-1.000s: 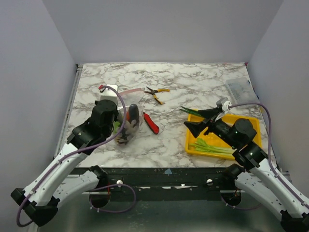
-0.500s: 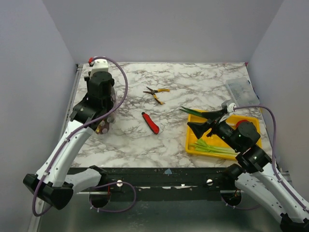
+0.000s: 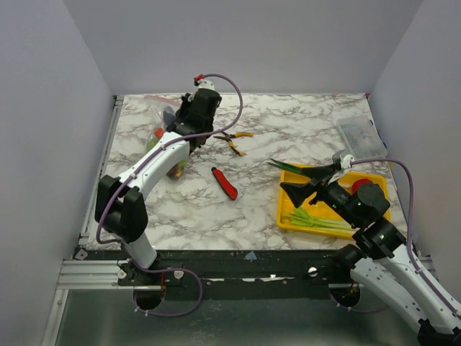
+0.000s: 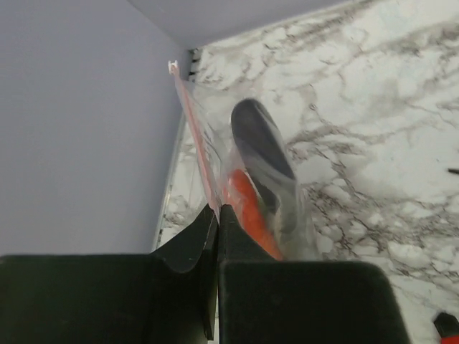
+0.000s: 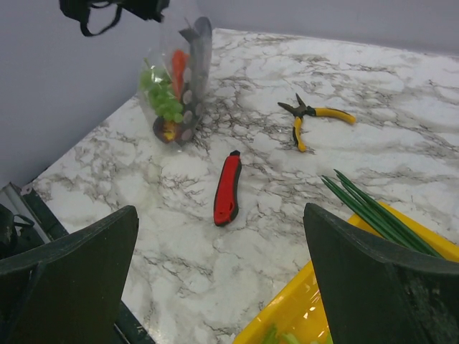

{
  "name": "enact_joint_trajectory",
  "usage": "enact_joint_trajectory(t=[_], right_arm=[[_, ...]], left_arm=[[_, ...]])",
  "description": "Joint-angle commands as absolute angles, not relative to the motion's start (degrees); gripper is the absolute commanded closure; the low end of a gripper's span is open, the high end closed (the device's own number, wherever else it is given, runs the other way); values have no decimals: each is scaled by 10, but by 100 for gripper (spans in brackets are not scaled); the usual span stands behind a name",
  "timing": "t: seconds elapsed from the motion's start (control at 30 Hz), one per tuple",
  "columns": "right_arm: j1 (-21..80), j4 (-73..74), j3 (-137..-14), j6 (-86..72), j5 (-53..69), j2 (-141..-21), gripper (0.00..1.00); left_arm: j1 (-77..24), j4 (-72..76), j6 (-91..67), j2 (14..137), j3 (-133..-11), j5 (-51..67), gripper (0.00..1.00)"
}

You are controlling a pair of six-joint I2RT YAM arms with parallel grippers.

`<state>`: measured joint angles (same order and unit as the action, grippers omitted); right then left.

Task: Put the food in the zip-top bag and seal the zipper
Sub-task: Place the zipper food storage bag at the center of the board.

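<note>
My left gripper (image 3: 175, 115) is at the back left, raised, and shut on the pinkish zipper (image 4: 195, 140) of the zip-top bag (image 3: 167, 144). The bag hangs below it with food inside: the purple aubergine (image 4: 259, 143), the red chilli (image 4: 247, 208) and the green grapes (image 5: 162, 100). The bag's bottom is at or just above the table; I cannot tell if it touches. My right gripper (image 3: 301, 182) is open and empty above the left end of the yellow tray (image 3: 287, 222). Long green spring onions (image 3: 317, 220) lie in the tray, and darker ones (image 5: 380, 215) lie over its back rim.
A red-handled knife (image 3: 225, 183) lies mid-table. Yellow-handled pliers (image 3: 234, 138) lie behind it. A small clear plastic box (image 3: 356, 137) stands at the far right. A red round thing (image 3: 359, 184) shows in the tray behind my right wrist. Grey walls close the back and sides.
My left arm swung from the middle left to the back left, carrying the bag away. The right arm barely moved.
</note>
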<state>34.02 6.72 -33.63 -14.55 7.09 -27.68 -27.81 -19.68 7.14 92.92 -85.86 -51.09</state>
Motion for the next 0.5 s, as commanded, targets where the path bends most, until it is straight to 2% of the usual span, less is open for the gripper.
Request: enact_joint_trajectory(t=[0.0,0.07,0.17,0.23,0.33,0.4,0.47], right_arm=[[342,78,-328,-148,56,-272,0],[342,76,-327,-148,54,-272,0],[342,74,-325,-152,47,-272,0],[341,75,-324,-154,42,-270,0],[342,76,-326,-162,26,-270,0],[341,78,-328,-172,9,-269,0],[342,80,-330,-199,-32,-266,0]], left_arm=[[-313,-242,18,967,-877,-470,100],[-323,-246,9,984,-880,-468,100],[-331,-266,3,998,-895,-456,85],[-332,-272,-23,994,-902,-440,73],[-332,-278,-30,974,-911,-422,47],[-332,-302,-43,957,-928,-404,34],[-333,-331,-60,934,-946,-383,26]])
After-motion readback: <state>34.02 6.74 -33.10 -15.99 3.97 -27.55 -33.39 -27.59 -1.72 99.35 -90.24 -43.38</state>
